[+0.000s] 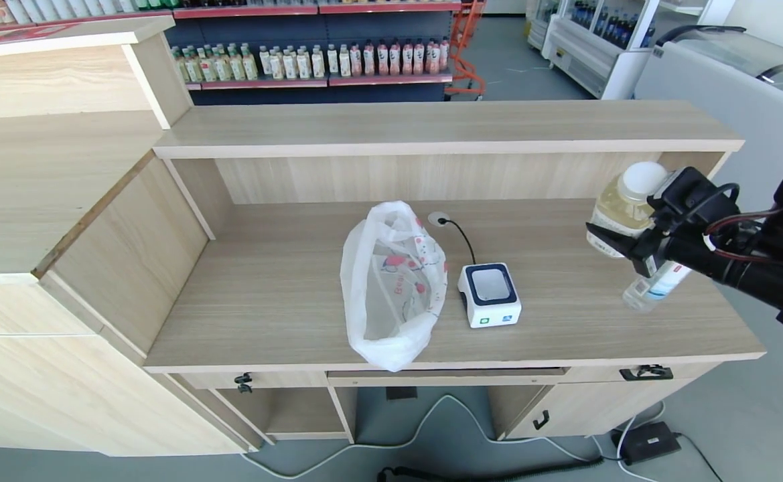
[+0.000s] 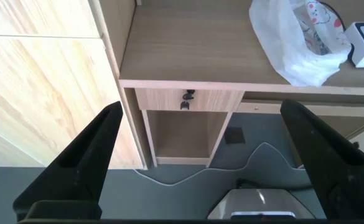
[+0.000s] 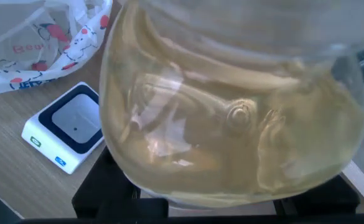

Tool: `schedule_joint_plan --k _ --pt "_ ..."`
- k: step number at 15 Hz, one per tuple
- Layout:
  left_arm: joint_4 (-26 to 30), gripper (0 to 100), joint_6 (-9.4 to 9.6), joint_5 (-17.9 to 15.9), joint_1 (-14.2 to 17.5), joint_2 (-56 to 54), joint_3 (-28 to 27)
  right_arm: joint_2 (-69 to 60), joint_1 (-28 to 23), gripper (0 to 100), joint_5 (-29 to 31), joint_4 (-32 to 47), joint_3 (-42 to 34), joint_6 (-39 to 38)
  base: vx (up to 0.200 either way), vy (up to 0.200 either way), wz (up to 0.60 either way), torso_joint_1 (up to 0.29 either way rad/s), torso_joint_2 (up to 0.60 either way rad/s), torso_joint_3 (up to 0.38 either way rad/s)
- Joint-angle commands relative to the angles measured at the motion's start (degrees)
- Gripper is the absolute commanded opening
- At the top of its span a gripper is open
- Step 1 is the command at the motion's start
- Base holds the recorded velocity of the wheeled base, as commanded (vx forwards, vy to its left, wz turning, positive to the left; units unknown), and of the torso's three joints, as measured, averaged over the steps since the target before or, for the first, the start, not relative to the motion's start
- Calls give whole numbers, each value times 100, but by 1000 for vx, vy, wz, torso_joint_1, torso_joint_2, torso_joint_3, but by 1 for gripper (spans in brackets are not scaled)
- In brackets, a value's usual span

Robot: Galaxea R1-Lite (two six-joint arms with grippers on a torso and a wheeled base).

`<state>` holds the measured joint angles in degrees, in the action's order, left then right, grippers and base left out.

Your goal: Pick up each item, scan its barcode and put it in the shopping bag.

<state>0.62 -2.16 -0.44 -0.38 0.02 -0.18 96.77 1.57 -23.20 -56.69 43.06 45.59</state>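
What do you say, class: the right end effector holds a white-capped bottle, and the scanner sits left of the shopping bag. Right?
Not quite. The right end effector does hold a white-capped bottle, but the scanner sits to the right of the shopping bag, as the head view shows.

Matt, pale wood-grain counter (image 1: pixel 284 294). The shopping bag (image 1: pixel 391 288) was thin, crinkled, translucent plastic; scanner (image 1: pixel 489 294) had white glossy plastic casing; bottle (image 1: pixel 622 209) was clear, shiny plastic.
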Motion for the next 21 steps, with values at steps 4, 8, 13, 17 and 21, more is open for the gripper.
schedule_joint_plan --k 4,8,13,17,21 --pt "-1 100 -4 0 3 -2 -8 615 150 0 -80 -765 -184 222 0 0 0 0 0 0" --pt "-1 100 -4 0 3 -2 1 852 159 0 -238 -1081 -254 486 0 0 0 0 0 0" --pt "-1 100 -4 0 3 -2 1 1283 317 0 -466 -1468 -61 872 0 0 0 0 0 0" --pt "-1 100 -4 0 3 -2 1 1547 440 0 -668 -1468 62 1593 0 0 0 0 0 0" --pt "-1 100 -4 0 3 -2 1 1986 449 0 -932 -1776 265 1839 0 0 0 0 0 0"
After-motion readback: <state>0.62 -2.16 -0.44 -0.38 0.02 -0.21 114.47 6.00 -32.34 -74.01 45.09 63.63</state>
